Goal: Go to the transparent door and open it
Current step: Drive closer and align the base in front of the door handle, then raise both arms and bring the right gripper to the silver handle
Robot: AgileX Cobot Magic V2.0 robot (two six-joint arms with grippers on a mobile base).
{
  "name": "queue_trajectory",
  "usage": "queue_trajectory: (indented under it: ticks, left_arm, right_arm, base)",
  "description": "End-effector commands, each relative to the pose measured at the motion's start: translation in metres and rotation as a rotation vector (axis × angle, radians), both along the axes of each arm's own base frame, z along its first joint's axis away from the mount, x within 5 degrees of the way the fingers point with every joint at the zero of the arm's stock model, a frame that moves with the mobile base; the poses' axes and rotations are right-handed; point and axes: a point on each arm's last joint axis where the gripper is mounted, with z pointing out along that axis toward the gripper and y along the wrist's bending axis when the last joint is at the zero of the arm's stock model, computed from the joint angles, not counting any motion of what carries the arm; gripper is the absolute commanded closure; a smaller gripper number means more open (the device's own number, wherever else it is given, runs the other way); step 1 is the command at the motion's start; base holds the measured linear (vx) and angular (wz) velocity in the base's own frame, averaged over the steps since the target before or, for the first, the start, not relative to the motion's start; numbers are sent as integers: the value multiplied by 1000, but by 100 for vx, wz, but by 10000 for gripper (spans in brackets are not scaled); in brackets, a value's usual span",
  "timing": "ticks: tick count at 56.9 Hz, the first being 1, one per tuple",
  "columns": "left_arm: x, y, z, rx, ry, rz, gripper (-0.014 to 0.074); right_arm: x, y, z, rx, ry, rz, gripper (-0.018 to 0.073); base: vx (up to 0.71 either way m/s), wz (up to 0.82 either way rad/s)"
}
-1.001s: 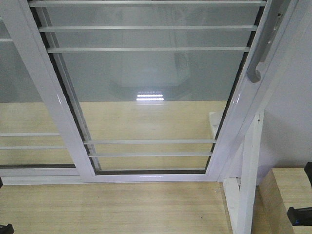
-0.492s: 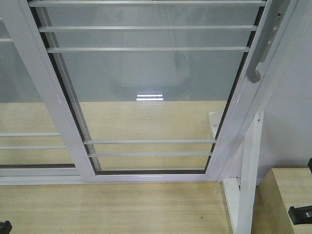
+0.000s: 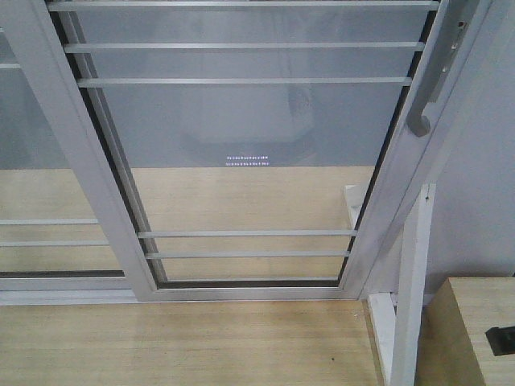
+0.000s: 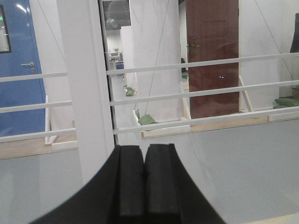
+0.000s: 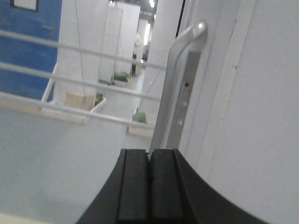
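The transparent door (image 3: pixel 241 153) fills the front view: clear glass with thin white bars in a glossy white frame. Its curved grey handle (image 3: pixel 420 119) sits on the right stile. In the right wrist view the handle (image 5: pixel 180 65) stands just ahead of and above my right gripper (image 5: pixel 149 151), which is shut and empty, apart from it. My left gripper (image 4: pixel 144 147) is shut and empty and faces the glass beside a wide white stile (image 4: pixel 86 93). A black part of my right arm (image 3: pixel 503 339) shows at the lower right edge of the front view.
A handle-less barred glass panel (image 3: pixel 40 225) adjoins on the left. A white post (image 3: pixel 410 281) and a wooden block (image 3: pixel 467 330) stand at the right. The floor (image 3: pixel 185 346) is light wood. Behind the glass are a blue door (image 4: pixel 21 70), a brown door (image 4: pixel 212 51) and white partitions.
The black arm part at the lower right has slid right and up. The black part at the lower left edge has left the front view. The light reflection in the glass has dimmed.
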Motion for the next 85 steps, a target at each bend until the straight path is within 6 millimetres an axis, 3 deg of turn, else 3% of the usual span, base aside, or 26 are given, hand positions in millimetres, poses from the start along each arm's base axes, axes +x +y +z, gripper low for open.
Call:
queue_trajectory:
  ticks: [1,8,16,29,38,49,59,66,85]
  left_arm:
    - [0,0,8,-1,-104,-3,599]
    - [-1,1,14,-118,-152,-15,599]
    - [-3,2,21,-173,-166,-24,599]
    - [9,-1,54,-158,-78,-23,599]
    - [39,-5,87,-149,-15,-17,599]
    - [96,-13,117,-139,46,-8,599]
    - [149,-21,123,-137,60,-1,599]
    - [170,-24,118,-136,71,3,599]
    - [176,-24,116,-137,54,4,598]
  right_arm:
    - [-2,3,16,15,-169,33,561]
    - [-4,3,21,112,-220,56,561]
    - [-2,0,26,205,-141,35,561]
    - [11,-2,73,194,13,-8,561]
    - [39,0,110,166,54,-15,561]
    - [91,5,137,161,101,-14,561]
    - [127,9,143,165,66,4,561]
    - [140,11,138,167,49,13,561]
    - [143,11,132,163,99,5,561]
  base:
    - [0,0]
    - [0,0]
    - [0,0]
    - [0,0]
    - [0,0]
    - [0,0]
    - [0,0]
    - [0,0]
    - [0,0]
